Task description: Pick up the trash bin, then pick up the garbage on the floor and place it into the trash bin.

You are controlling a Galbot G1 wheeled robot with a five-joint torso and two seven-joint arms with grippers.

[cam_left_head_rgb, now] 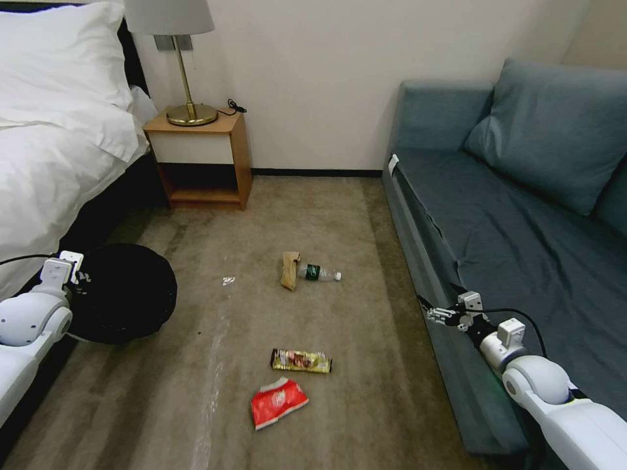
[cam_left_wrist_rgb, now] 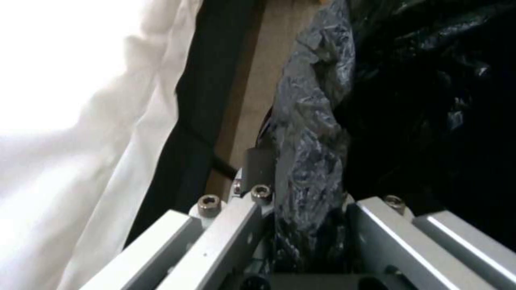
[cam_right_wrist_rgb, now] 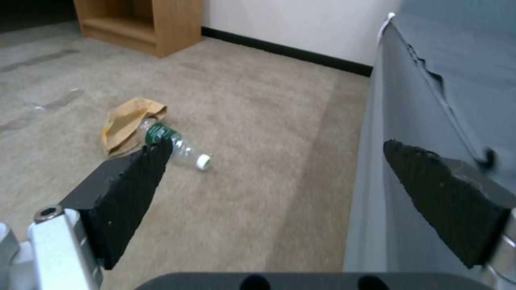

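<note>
The trash bin (cam_left_head_rgb: 124,294), its black liner bag (cam_left_wrist_rgb: 317,100) over the rim, is at the left beside the bed. My left gripper (cam_left_head_rgb: 70,273) (cam_left_wrist_rgb: 306,193) is shut on its left rim, with the liner pinched between the fingers. On the carpet lie a tan paper wrapper (cam_left_head_rgb: 289,269) (cam_right_wrist_rgb: 126,125) touching a clear green-labelled bottle (cam_left_head_rgb: 320,273) (cam_right_wrist_rgb: 180,145). Nearer to me are a yellow-brown snack wrapper (cam_left_head_rgb: 302,360) and a red snack bag (cam_left_head_rgb: 277,401). My right gripper (cam_left_head_rgb: 434,313) (cam_right_wrist_rgb: 277,145) hangs open and holds nothing, by the sofa's front edge.
A white-sheeted bed (cam_left_head_rgb: 52,150) lines the left side and a blue-grey sofa (cam_left_head_rgb: 509,228) (cam_right_wrist_rgb: 430,100) the right. A wooden nightstand (cam_left_head_rgb: 202,156) (cam_right_wrist_rgb: 145,20) with a lamp stands at the back wall. A small clear scrap (cam_left_head_rgb: 228,281) lies on the open carpet.
</note>
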